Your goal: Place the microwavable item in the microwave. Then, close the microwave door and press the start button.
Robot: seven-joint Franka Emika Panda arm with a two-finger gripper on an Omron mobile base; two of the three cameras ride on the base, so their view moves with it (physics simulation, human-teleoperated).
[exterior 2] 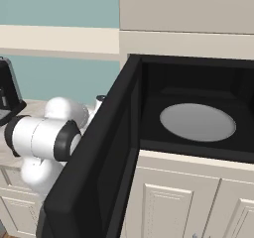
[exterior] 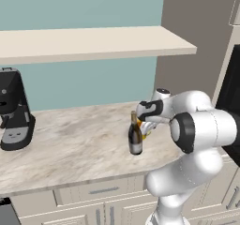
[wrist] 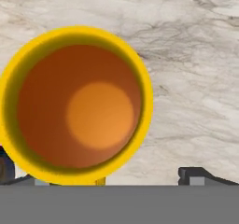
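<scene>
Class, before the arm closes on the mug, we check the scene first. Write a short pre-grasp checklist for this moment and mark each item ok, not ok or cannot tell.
1. Tool open: ok, jaws stand wide.
2. Tool above the mug: ok, the hand view looks straight down into it.
3. Mug upright and empty on the counter: ok.
4. Mug centred between the fingertips: not ok, it sits off to one side.
5. Wine bottle clear of the tool: cannot tell, it stands very close.
6. Microwave door open, turntable free: ok.
</scene>
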